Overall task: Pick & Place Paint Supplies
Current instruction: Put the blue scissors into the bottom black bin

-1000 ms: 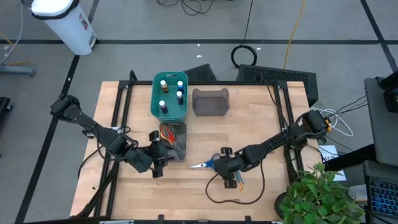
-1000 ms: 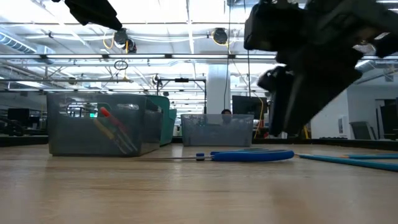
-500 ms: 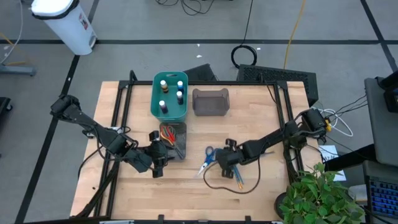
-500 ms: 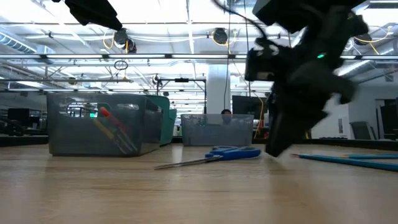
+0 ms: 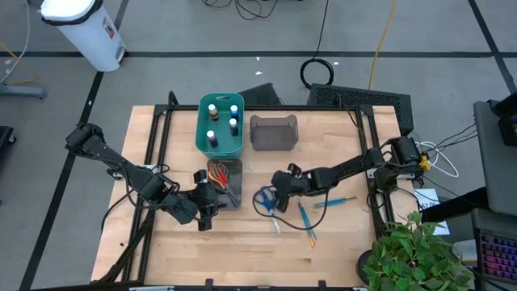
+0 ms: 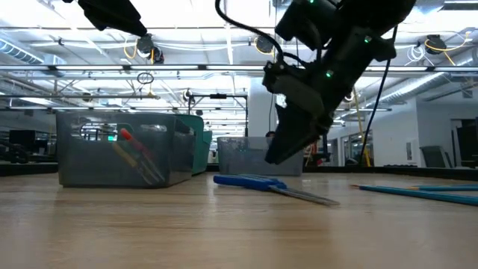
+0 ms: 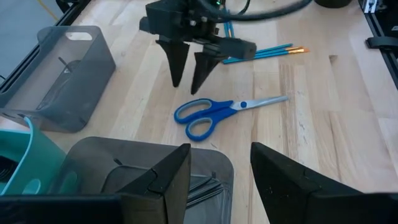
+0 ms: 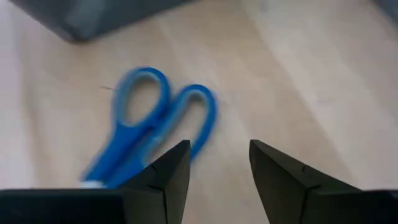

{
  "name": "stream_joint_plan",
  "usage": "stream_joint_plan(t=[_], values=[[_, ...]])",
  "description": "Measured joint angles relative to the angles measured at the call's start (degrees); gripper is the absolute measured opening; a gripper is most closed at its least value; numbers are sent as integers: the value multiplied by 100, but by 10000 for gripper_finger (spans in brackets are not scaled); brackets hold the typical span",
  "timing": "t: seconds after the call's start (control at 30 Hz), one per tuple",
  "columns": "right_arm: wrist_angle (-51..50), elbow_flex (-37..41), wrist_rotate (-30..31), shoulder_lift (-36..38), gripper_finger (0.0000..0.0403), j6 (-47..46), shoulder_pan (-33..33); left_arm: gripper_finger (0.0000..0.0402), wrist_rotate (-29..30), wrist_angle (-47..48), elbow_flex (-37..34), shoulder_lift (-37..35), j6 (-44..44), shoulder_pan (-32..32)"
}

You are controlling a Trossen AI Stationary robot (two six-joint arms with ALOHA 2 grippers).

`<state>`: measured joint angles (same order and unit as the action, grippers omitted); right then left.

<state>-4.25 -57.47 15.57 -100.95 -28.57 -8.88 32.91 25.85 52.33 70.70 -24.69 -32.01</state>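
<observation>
Blue-handled scissors (image 5: 265,202) have slid toward the grey bin (image 5: 225,182); the right tool (image 5: 279,187), open and empty, now hovers beside them, regrasp likely.

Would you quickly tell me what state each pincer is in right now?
Left pincer: open, holding nothing, above the grey bin of scissors.
Right pincer: open, holding nothing, hovering just beside the blue scissors lying on the table.
</observation>
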Motion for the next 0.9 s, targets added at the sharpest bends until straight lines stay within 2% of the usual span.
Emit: stream_joint_plan(t=[0.1, 0.23, 0.47, 0.77, 0.9], values=[[250, 0, -122, -28, 155, 116, -29, 175, 2, 2, -1, 0, 0, 0], [461, 9, 91, -299, 155, 407, -141, 175, 2, 1, -1, 0, 2, 0], [1031, 0, 123, -695, 155, 528, -88, 175, 4, -22, -1, 2, 4, 4], [790, -13, 443, -866, 153, 597, -25, 175, 7, -46, -1, 2, 32, 7], [783, -11, 503, -872, 129, 724, -29, 175, 7, -48, -1, 2, 17, 7]])
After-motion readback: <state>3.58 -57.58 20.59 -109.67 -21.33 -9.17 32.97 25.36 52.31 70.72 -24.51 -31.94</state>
